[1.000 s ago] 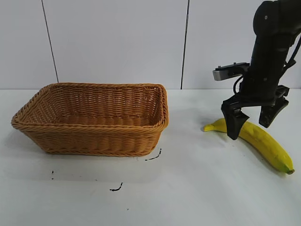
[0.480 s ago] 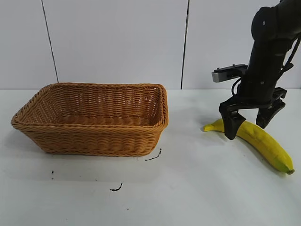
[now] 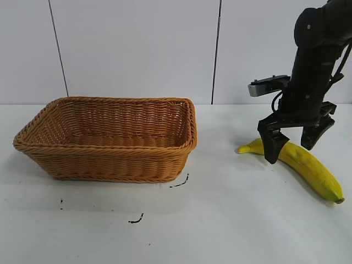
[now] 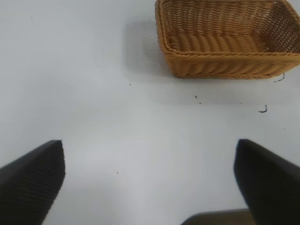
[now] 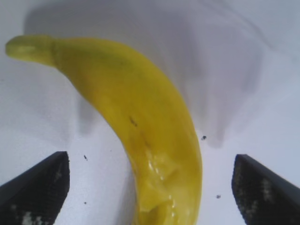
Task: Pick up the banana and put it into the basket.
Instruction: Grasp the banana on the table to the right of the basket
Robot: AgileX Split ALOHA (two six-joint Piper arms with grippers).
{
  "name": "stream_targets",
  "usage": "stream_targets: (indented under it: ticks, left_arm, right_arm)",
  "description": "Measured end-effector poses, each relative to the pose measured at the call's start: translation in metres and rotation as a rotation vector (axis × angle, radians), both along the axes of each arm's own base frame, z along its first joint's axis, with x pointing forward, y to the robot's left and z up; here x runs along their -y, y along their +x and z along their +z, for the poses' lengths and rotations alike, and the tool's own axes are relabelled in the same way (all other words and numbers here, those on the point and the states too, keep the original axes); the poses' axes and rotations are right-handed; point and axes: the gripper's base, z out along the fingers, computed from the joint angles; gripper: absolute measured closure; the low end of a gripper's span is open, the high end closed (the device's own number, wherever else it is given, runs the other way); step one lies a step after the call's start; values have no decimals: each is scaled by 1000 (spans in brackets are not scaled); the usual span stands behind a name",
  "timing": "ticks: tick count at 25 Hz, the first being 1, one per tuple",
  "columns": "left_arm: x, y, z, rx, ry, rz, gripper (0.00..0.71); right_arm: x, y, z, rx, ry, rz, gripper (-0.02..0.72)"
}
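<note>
The yellow banana lies on the white table at the right, its greenish end toward the basket. In the right wrist view the banana runs between the jaws. My right gripper is open and straddles the banana around its middle, one finger in front and one behind, fingertips apart from it on both sides. The tan wicker basket stands at the left, empty; it also shows in the left wrist view. My left gripper is open and empty above bare table, out of the exterior view.
Small black marks lie on the table in front of the basket. A white panelled wall stands behind the table.
The right gripper has lowered very slightly around the banana and then held still. The banana and basket have not moved.
</note>
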Motion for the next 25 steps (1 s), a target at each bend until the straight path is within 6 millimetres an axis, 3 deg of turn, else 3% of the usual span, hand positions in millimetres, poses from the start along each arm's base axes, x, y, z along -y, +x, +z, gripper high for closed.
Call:
stream_targets:
  ticks: [8, 11, 14, 16, 21, 25]
  left_arm:
    - [0, 0, 0, 0, 0, 0, 15]
    - [0, 0, 0, 0, 0, 0, 15]
    - [0, 0, 0, 0, 0, 0, 15]
    - [0, 0, 0, 0, 0, 0, 15]
    - [0, 0, 0, 0, 0, 0, 15]
    - [0, 0, 0, 0, 0, 0, 15]
  right_arm:
    - [2, -4, -16, -83, 0, -27, 40]
    - [2, -5, -16, -87, -2, -26, 80]
    - [3, -5, -16, -86, -13, -26, 234]
    - [4, -4, -16, -86, -22, -37, 402]
    - [8, -4, -14, -82, -62, -24, 388]
    - [10, -5, 3, -65, -79, -17, 388]
